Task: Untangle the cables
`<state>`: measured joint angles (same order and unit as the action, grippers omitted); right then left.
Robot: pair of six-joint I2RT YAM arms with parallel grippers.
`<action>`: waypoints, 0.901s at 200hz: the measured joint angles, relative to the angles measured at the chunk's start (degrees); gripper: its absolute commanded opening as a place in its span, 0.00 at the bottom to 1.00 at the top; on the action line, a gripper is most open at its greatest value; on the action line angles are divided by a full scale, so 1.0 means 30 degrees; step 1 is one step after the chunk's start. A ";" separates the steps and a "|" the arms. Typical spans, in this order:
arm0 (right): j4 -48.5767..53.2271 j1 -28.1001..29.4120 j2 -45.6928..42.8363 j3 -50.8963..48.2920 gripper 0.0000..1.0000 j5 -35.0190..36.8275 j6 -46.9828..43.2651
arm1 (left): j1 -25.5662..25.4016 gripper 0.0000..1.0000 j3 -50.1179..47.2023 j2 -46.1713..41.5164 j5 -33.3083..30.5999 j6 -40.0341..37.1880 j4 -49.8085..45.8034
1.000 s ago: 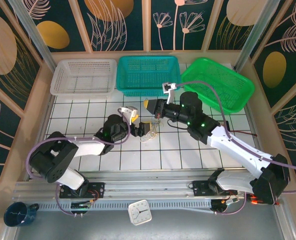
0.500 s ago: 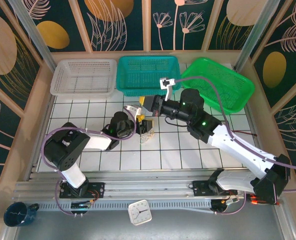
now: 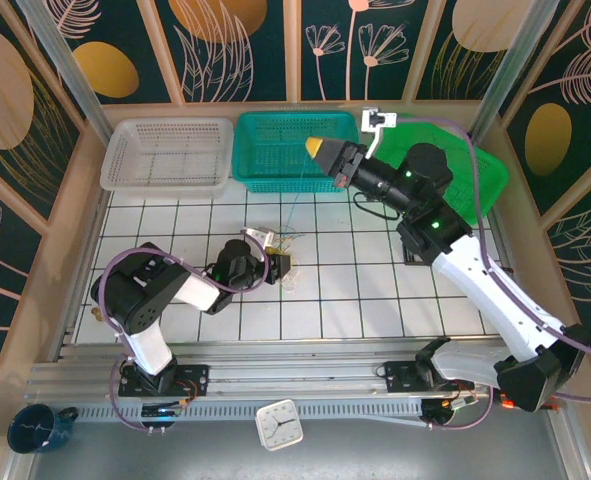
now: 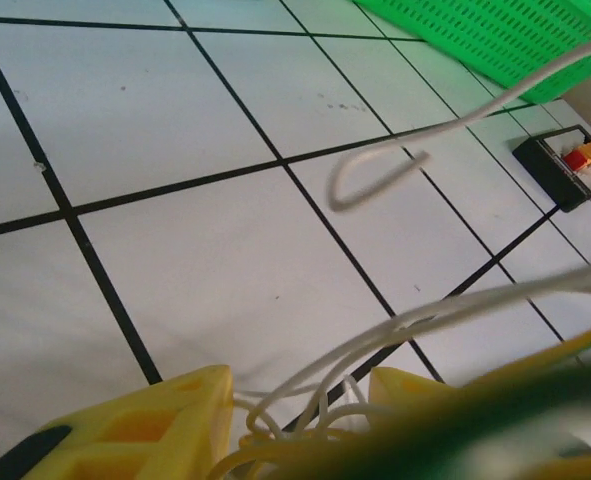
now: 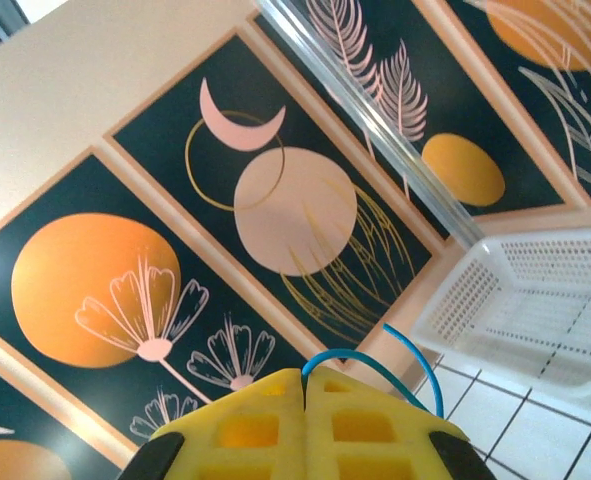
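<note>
The cables are a small tangle of whitish and tan-yellow wires (image 3: pixel 293 243) lying on the white grid table (image 3: pixel 375 290). My left gripper (image 3: pixel 283 264) lies low at the tangle. In the left wrist view its yellow fingers (image 4: pixel 175 420) stand apart on either side of the whitish loops (image 4: pixel 315 400), with a gap still showing. My right gripper (image 3: pixel 320 150) is raised in front of the teal basket and shut on a thin blue cable (image 3: pixel 296 205) that runs down to the tangle. The blue cable (image 5: pixel 375 358) curls out from the closed right gripper (image 5: pixel 305 378).
Three baskets line the back of the table: white (image 3: pixel 165 152), teal (image 3: pixel 295 170) and green (image 3: pixel 485 180). The green basket (image 4: pixel 495 40) and a small black connector block (image 4: pixel 565 165) lie beyond the tangle. A clock (image 3: pixel 278 424) and a mug (image 3: pixel 35 428) sit in front of the rail.
My right gripper has risen and swung back toward the teal basket, drawing the blue cable up out of the tangle. The left gripper's jaws have narrowed around the remaining wires.
</note>
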<state>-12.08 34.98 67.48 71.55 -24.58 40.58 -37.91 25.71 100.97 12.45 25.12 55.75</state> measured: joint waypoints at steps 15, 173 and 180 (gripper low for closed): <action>-0.0153 -0.0459 -0.0036 0.0233 0.00 -0.0168 0.0175 | 0.0000 0.35 -0.0153 0.0051 -0.0029 0.0036 0.0277; -0.1916 -0.5421 -0.0495 0.2994 0.00 -0.0459 0.0619 | 0.0000 0.43 -0.0612 0.0357 -0.0160 0.0568 0.0918; -0.1909 -0.5574 -0.0488 0.2994 0.00 -0.0335 0.0568 | 0.0000 0.48 -0.0612 0.0335 -0.0146 0.0670 0.0911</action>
<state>-17.80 18.26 66.02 80.53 -25.58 42.28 -37.91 23.88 101.97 12.01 27.14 58.48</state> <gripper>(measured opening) 0.052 0.415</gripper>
